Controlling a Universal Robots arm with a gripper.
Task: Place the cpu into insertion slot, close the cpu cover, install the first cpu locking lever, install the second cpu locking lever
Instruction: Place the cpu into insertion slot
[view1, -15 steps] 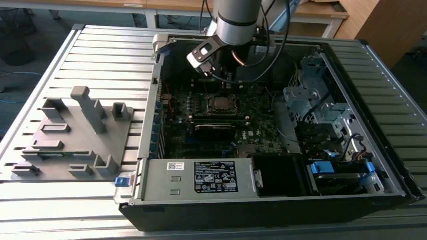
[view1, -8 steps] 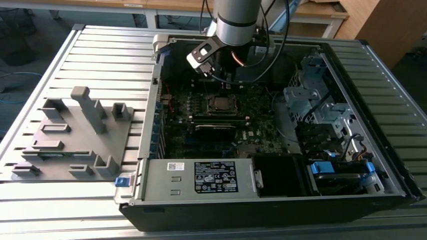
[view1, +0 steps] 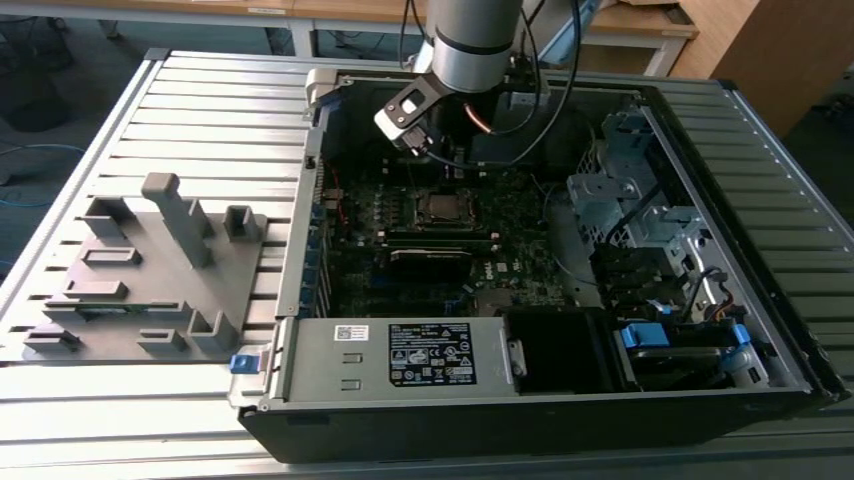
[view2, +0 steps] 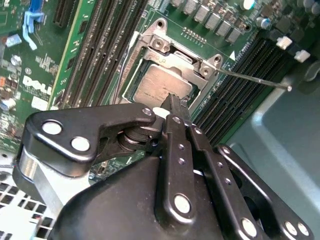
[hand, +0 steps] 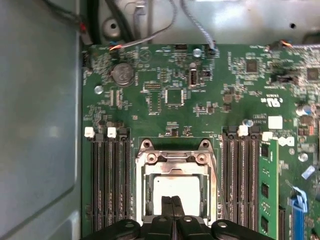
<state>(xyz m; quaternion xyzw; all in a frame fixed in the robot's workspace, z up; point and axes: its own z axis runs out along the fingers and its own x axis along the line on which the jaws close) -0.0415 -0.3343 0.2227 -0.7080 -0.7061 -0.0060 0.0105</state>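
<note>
Grey plastic fixture block (view1: 147, 270) with upright posts stands on the slatted metal table (view1: 200, 110) at the exterior view's left, just beside the open black computer case (view1: 534, 430). I note a silver power-supply box (view1: 334, 360) along the case's near wall and a silver drive cage (view1: 621, 195) toward the exterior view's right.

On the dark green motherboard (hand: 165, 75), long black memory slots (hand: 107, 180) flank the insertion slot's metal rim (hand: 205, 145) on both sides. One green memory stick (hand: 266, 190) is seated.

The silvery-grey square cpu (hand: 177, 187) lies in the slot. The thin silvery cpu cover (hand: 146, 190) frames it and appears to lie flat. One thin wire locking lever (view2: 255, 80) juts out, unlatched.

The silver robot arm (view1: 474, 40) descends into the case. The black gripper (hand: 172, 200) sits directly over the cpu with its fingers pressed together, grasping nothing. I cannot tell whether the fingers touch the chip.
</note>
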